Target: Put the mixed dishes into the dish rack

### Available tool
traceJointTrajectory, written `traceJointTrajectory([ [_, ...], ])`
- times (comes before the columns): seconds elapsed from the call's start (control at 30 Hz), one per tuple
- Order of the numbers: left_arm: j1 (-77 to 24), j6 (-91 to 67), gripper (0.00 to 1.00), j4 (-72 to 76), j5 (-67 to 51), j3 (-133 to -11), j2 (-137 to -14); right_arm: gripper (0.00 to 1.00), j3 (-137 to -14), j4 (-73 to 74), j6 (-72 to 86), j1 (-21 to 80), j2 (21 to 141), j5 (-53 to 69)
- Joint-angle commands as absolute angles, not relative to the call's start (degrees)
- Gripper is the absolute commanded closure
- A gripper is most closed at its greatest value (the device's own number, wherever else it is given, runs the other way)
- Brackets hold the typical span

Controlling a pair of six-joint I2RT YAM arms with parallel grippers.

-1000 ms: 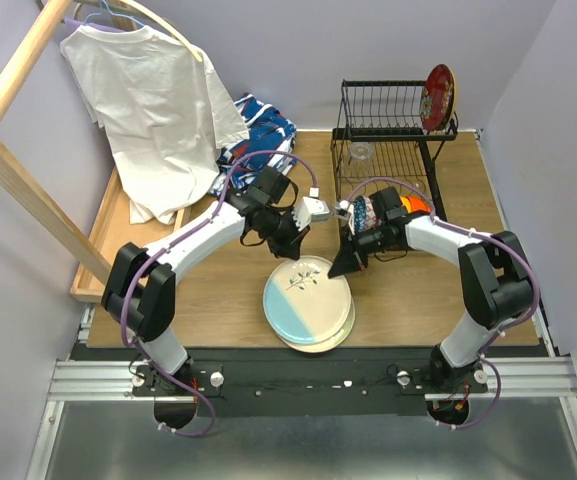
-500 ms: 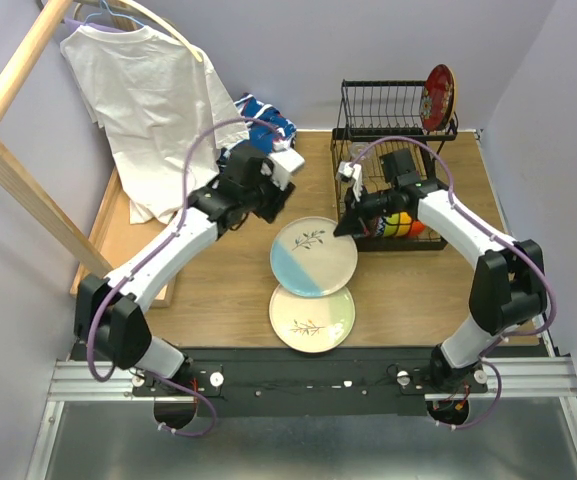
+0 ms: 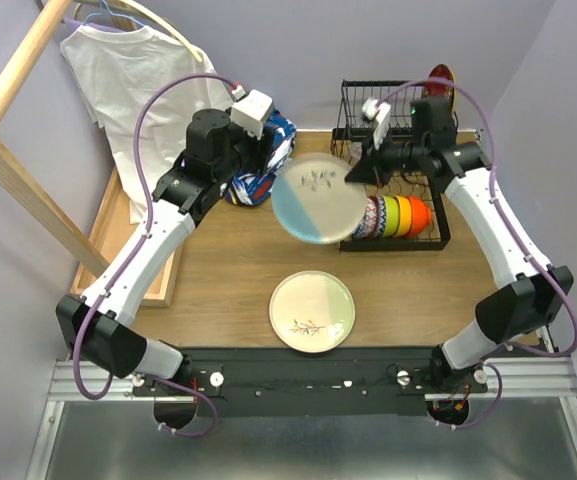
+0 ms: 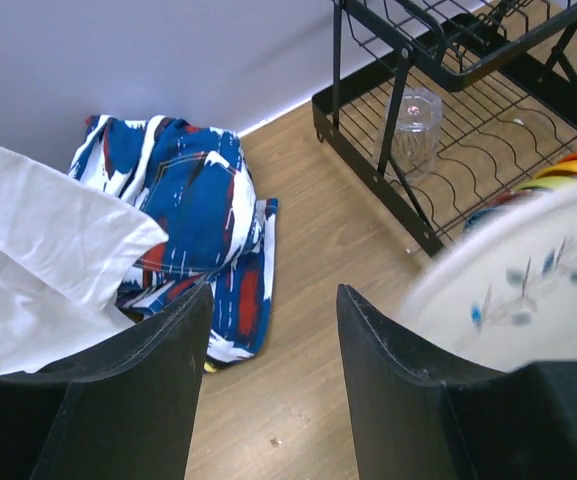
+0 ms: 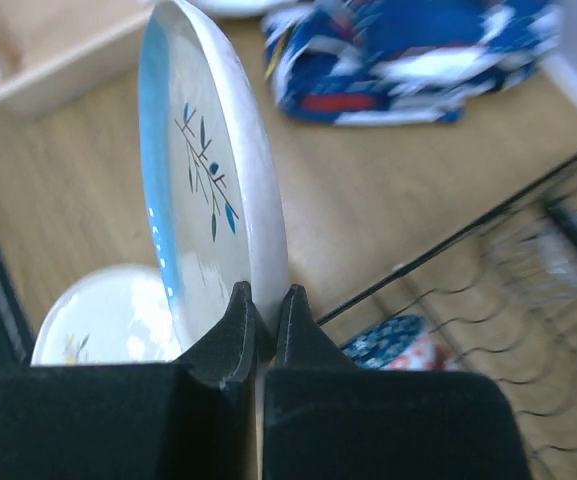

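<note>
Upper left of centre: my left gripper hangs with its jaws apart, holding nothing, above the patterned cloth. Centre: the pale blue and cream plate, clear of the table and tilted, is pinched at its rim by my right gripper. Right: the dish rack, with bowls on its base. Risk: so thin a rim pinch may let the plate pivot or slip, or it may strike the wires on entry.
</note>
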State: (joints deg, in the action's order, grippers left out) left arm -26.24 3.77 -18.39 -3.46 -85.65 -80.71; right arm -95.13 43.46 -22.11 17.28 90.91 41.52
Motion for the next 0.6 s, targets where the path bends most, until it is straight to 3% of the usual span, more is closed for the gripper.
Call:
traceJointTrajectory([
  [0.0,-26.0,2.6,0.39,-17.3,-3.5,-86.5,-82.5,1.0,-106.3,29.9,-7.3,17.1,86.0,25.5],
  [0.33,-26.1,-1.5,0.35,-16.2,-6.1,-84.3,-83.1,0.99,-113.3,8.2,-5.4,17.1,87.1,-9.5],
  [0.57,-26.1,-3.2,0.34,-15.7,-7.6,-82.4,-82.4,1.0,-123.7,8.6,-15.3,17.0,96.5,-28.3],
])
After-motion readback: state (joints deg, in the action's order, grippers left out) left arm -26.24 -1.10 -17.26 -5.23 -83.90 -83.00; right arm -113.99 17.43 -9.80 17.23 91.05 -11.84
